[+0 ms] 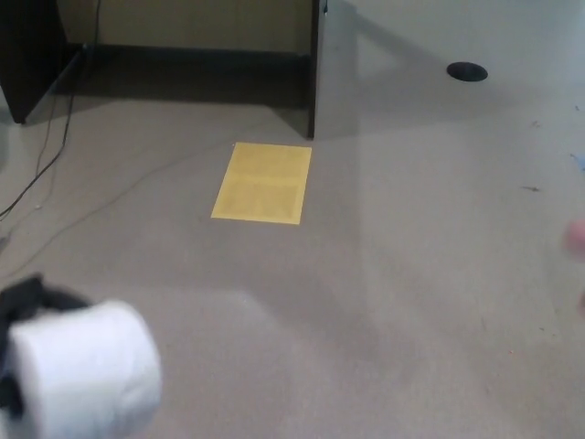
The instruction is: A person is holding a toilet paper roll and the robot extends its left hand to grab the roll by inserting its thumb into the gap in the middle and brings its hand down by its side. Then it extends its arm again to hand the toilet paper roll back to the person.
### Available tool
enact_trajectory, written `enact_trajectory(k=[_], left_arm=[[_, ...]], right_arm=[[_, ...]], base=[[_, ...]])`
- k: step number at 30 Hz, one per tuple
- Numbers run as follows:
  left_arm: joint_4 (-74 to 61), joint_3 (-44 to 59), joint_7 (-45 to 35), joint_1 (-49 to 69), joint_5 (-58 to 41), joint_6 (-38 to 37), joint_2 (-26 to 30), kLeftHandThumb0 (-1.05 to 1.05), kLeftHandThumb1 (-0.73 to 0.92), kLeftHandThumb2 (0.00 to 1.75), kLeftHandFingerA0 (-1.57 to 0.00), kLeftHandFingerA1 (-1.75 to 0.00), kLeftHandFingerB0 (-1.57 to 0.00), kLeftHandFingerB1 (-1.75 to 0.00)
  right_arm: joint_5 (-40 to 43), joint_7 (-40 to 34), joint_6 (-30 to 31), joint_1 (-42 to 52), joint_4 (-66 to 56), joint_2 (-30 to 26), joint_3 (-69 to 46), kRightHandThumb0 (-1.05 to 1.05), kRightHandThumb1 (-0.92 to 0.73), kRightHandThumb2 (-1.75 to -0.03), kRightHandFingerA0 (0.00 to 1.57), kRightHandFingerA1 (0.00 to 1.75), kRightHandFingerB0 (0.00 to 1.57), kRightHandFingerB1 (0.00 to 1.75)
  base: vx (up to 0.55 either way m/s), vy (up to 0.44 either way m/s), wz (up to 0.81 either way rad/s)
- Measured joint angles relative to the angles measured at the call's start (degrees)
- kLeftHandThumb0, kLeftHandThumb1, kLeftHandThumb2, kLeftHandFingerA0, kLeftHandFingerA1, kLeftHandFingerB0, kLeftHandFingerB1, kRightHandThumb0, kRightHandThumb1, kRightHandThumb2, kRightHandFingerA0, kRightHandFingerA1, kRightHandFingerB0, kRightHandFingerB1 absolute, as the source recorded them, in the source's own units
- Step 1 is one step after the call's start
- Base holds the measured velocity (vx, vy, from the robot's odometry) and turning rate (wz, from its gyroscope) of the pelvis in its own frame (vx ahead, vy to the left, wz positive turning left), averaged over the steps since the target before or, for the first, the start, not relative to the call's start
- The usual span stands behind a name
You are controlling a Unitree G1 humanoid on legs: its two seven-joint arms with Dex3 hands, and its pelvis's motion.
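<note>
We see the toilet paper roll [87,370] low in the left corner, big, white and blurry. Our left hand [20,306] is black and wraps around it from the left side, holding it above the grey floor [411,274]. Our right hand does not show. Farther back, a yellow sheet [262,182] lies flat on the floor. A blurry pink spot [576,235] sits at the right edge; we cannot tell what it is.

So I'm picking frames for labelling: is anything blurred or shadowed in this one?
Head view: the white toilet paper roll in the black left hand is soft-edged; a pinkish smear at right is unidentifiable; the yellow paper sheet is sharp; shadow crosses the grey floor.
</note>
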Motion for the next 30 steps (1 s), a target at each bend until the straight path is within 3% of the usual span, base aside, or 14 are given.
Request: enact_trajectory(k=[4,10,12,15,17,19,22,24,25,28,30], left_arm=[[-8.83,-1.96,-1.55,-5.55,-0.61,2.56,-1.93,-0.02,0.74,0.74,-0.95,-1.23,-0.83,-1.07],[-21.12,-7.52,-4.19,-14.94,-0.69,8.1,-7.02,0.06,0.64,0.85,-1.02,-1.22,-0.87,-1.05],[-24.03,-9.73,-5.06,-17.81,-0.64,9.99,-9.08,-0.07,0.66,0.83,-1.02,-1.27,-0.85,-1.11],[-27.56,-13.85,-6.18,-21.87,0.08,12.98,-12.77,-0.11,0.65,0.85,-0.98,-1.31,-0.85,-1.18],[-29.44,-16.59,-6.87,-24.08,0.94,14.99,-15.19,-0.18,0.68,0.82,-0.87,-1.5,-0.81,-1.27],[-30.91,-18.82,-7.39,-25.74,1.78,16.75,-17.28,-0.17,0.7,0.81,-0.87,-1.5,-0.8,-1.27],[-32.51,-21.9,-8.26,-28.08,3.07,19.35,-19.91,-0.13,0.71,0.72,-0.74,-1.52,-0.76,-1.27],[-33.3,-24.52,-8.86,-29.99,4.35,21.52,-22.35,-0.14,0.73,0.7,-0.78,-1.53,-0.76,-1.32],[-33.59,-25.54,-9.05,-30.55,4.83,22.44,-23.32,-0.14,0.78,0.58,-0.71,-1.64,-0.7,-1.43],[-34.11,-28.44,-9.49,-31.87,6.64,25.13,-26.27,-0.2,0.72,0.63,-0.8,-1.61,-0.73,-1.39],[-34.13,-29.6,-9.63,-32.18,7.42,26.45,-27.55,-0.16,0.76,0.63,-0.73,-1.61,-0.71,-1.35]], right_arm=[[-0.01,0.0,0.02,-0.03,-0.04,0.02,0.02,-0.36,-0.68,-0.6,0.74,0.63,0.58,0.44],[0.01,0.03,0.06,-0.03,-0.07,0.07,0.0,-0.37,-0.67,-0.61,0.72,0.63,0.58,0.44],[0.01,0.05,0.09,-0.03,-0.07,0.07,-0.01,-0.37,-0.68,-0.6,0.71,0.6,0.58,0.44],[0.01,0.12,0.1,-0.03,-0.08,0.08,0.02,-0.37,-0.68,-0.6,0.73,0.63,0.57,0.44],[-0.01,0.16,0.09,-0.04,-0.12,0.1,0.09,-0.37,-0.68,-0.6,0.73,0.63,0.56,0.44],[-0.02,0.17,0.09,-0.03,-0.14,0.11,0.17,-0.37,-0.67,-0.6,0.73,0.64,0.55,0.44],[-0.03,0.28,0.1,-0.04,-0.18,0.11,0.24,-0.37,-0.67,-0.6,0.71,0.62,0.55,0.44],[-0.05,0.4,0.1,-0.05,-0.25,0.14,0.33,-0.38,-0.67,-0.61,0.71,0.63,0.56,0.44],[-0.05,0.45,0.11,-0.06,-0.27,0.16,0.36,-0.37,-0.67,-0.6,0.7,0.65,0.57,0.44],[-0.06,0.64,0.25,-0.17,-0.32,0.36,0.49,-0.37,-0.67,-0.6,0.67,0.59,0.57,0.44],[-0.06,0.82,0.4,-0.43,-0.32,0.51,0.54,-0.38,-0.68,-0.61,0.68,0.6,0.56,0.44]], base=[[0.0,0.0,0.0],[0.0,0.0,0.0],[0.0,0.0,0.0],[0.0,0.0,0.0],[0.0,0.0,0.0],[0.0,0.0,0.0],[0.0,0.0,0.0],[0.0,0.0,0.0],[0.0,0.0,0.0],[0.0,0.0,0.0],[0.0,0.0,0.0]])
